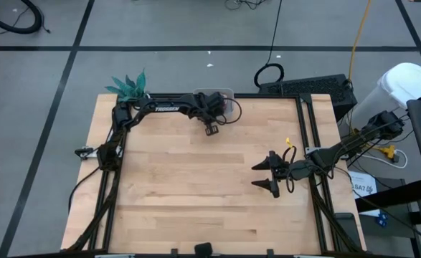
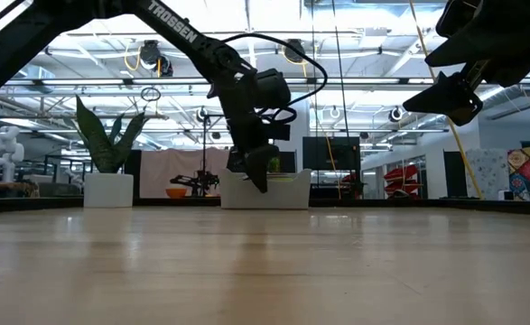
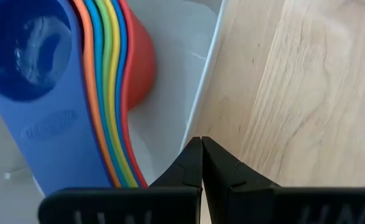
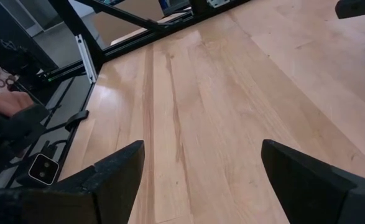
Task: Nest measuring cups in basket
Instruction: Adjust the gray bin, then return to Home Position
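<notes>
Basically done: cups (image 3: 101, 93) sit nested inside the basket (image 3: 188, 74) at the table's far edge. Left gripper (image 3: 201, 163) pressed together, empty, just beside the basket wall. Right gripper (image 1: 271, 174) spread, waiting mid-right. Cups look light, stiff, slick; I'd grab the stacked handles.

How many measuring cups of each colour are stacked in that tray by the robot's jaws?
red cup: 1
orange cup: 1
yellow cup: 1
green cup: 1
blue-shade cups: 3 (the top one, plus two showing only as rims)
Total: 7 cups, nested together.
</notes>
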